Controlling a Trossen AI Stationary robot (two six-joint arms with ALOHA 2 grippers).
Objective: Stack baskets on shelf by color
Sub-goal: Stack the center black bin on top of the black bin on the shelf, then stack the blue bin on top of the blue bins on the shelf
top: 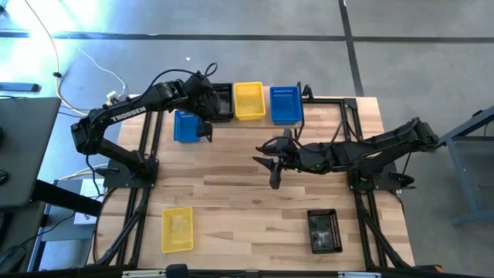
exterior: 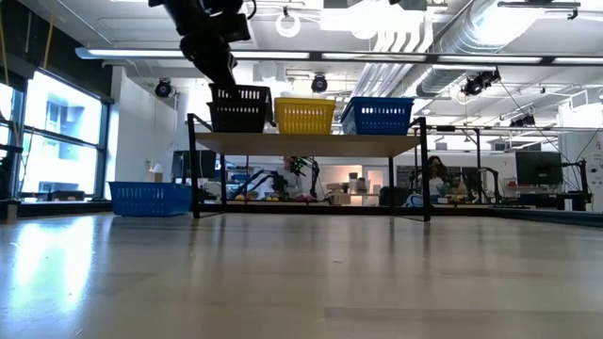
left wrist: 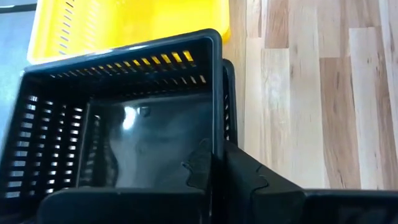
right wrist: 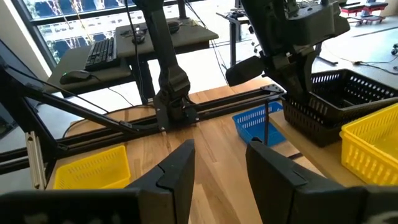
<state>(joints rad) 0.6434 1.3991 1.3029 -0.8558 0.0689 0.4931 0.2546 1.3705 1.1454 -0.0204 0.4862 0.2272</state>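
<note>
On the shelf (exterior: 311,143) at the table's far edge stand a black basket (top: 222,100), a yellow basket (top: 248,100) and a blue basket (top: 285,105), left to right. My left gripper (exterior: 222,73) is at the black basket's near side and is shut on it. A second black basket's rim (left wrist: 229,87) shows just under the held one. My right gripper (top: 272,164) hovers open over the table's middle, touching nothing. A blue basket (top: 185,126), a yellow basket (top: 177,229) and a black basket (top: 323,230) rest on the tabletop. My left gripper holds the upper black basket by its near wall, the one toward the table's middle. One finger (left wrist: 202,168) is inside the basket and one (left wrist: 252,180) outside. The fingers come from above, slanting down. The basket sits in the lower black basket on the shelf.
The loose blue basket (exterior: 151,198) lies on the tabletop just left of the shelf's legs, under my left arm. Black frame rails run along the table's left and right sides. Bare wood lies between the shelf and the two near baskets.
</note>
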